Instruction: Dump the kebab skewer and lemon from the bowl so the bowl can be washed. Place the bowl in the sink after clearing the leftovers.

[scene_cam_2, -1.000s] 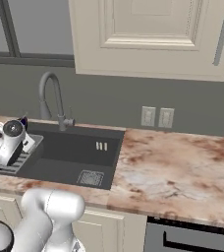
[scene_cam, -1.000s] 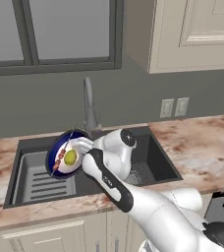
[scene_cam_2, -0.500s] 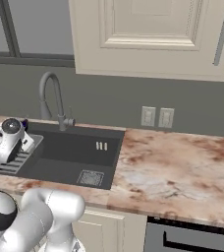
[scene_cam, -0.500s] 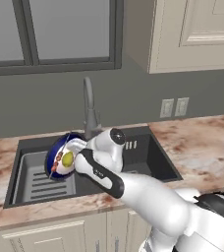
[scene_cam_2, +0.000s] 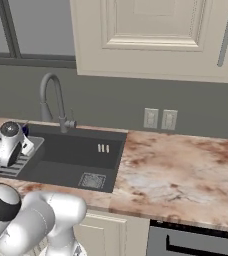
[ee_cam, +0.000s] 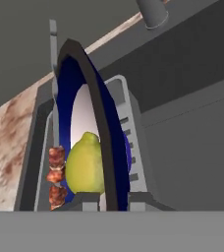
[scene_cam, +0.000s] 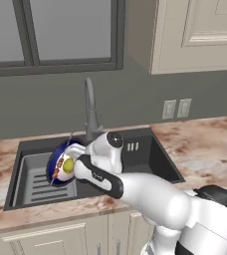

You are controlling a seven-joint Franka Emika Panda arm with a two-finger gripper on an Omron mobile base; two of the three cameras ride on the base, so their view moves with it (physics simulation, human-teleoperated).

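The bowl (scene_cam: pixel 56 160) (ee_cam: pixel 84 110), dark blue with a white inside, stands tipped on its edge over the left part of the sink (scene_cam: pixel 145 154) (scene_cam_2: pixel 81 155). My gripper (scene_cam: pixel 75 158) (ee_cam: pixel 110 202) is shut on the bowl's rim, one finger on each side of it. The yellow-green lemon (scene_cam: pixel 68 165) (ee_cam: pixel 87 165) still rests inside the bowl against its lower wall. Beside it lies the kebab skewer (scene_cam: pixel 60 163) (ee_cam: pixel 56 177), its stick running up along the rim. In the right base view my hand (scene_cam_2: pixel 10 145) is at the far left, with a sliver of the blue bowl (scene_cam_2: pixel 25 131) behind it.
A light grey slatted rack (scene_cam: pixel 38 182) (ee_cam: pixel 128 113) sits in the sink's left half, right under the bowl. The tall grey faucet (scene_cam: pixel 89 107) (scene_cam_2: pixel 53 100) rises behind the basin. Marbled counter (scene_cam_2: pixel 181 170) stretches to the right, with two wall outlets (scene_cam_2: pixel 159 119) above.
My hand and the bowl have shifted a little to the left and down, over the rack. The bowl stays tipped on edge with the lemon and the skewer inside.
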